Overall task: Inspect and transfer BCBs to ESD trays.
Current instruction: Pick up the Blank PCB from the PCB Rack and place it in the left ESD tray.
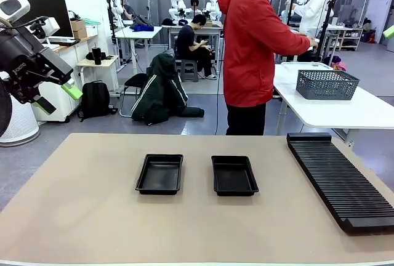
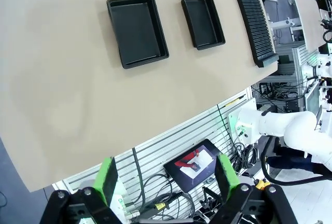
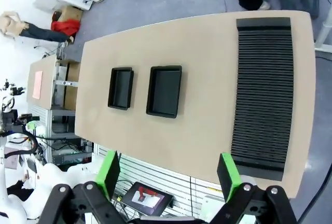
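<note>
Two trays sit side by side near the middle of the surface [image 1: 92,217], a gap between them: the left tray [image 1: 159,173] and the right tray [image 1: 234,175]. Well to their right, a rack [image 1: 341,180] lies along the surface's right side, running from the far edge toward the near one. A person [image 1: 252,50] stands just beyond the far edge, behind the right tray. Behind and right of the person, a second surface [image 1: 345,115] carries a basket [image 1: 326,84]. The left claw [image 1: 58,98] hangs high off the left end, well apart from the trays.
</note>
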`<move>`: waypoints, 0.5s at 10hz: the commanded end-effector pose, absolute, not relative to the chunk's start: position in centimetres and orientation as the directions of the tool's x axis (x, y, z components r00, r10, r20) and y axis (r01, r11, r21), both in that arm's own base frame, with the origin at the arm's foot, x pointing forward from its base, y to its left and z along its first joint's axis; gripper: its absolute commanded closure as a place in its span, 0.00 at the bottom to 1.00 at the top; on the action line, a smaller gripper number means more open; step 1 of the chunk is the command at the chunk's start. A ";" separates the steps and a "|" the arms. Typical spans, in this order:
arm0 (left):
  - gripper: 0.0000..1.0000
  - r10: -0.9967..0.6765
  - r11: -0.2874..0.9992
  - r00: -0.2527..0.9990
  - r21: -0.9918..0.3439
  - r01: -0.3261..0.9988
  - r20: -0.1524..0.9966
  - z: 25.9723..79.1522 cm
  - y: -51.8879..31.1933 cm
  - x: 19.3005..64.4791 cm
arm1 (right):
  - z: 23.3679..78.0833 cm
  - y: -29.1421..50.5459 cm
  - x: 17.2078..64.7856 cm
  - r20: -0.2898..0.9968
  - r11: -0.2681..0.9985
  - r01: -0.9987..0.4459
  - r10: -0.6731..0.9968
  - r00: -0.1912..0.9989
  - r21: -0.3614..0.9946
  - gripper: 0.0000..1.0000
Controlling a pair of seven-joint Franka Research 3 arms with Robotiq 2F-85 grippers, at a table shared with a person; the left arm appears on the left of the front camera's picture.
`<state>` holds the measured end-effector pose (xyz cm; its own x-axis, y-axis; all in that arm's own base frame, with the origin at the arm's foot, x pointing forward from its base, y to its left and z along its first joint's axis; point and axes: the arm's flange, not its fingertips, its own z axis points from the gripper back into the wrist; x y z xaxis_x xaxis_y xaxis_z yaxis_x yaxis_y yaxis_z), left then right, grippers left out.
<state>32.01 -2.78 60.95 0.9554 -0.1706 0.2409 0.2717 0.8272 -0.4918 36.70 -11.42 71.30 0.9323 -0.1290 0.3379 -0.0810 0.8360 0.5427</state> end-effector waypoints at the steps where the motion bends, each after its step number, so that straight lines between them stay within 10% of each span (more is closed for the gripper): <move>1: 0.00 -0.170 0.827 0.955 -0.492 0.272 0.242 61.0 -2.6 32.0 | 71.5 -10.9 36.7 0.315 0.848 -0.036 -0.156 0.936 0.528 0.00; 5: 0.00 -0.170 0.827 0.955 -0.492 0.272 0.242 61.0 -2.6 32.0 | 71.4 -11.4 36.7 0.333 0.838 -0.071 -0.136 0.933 0.540 0.00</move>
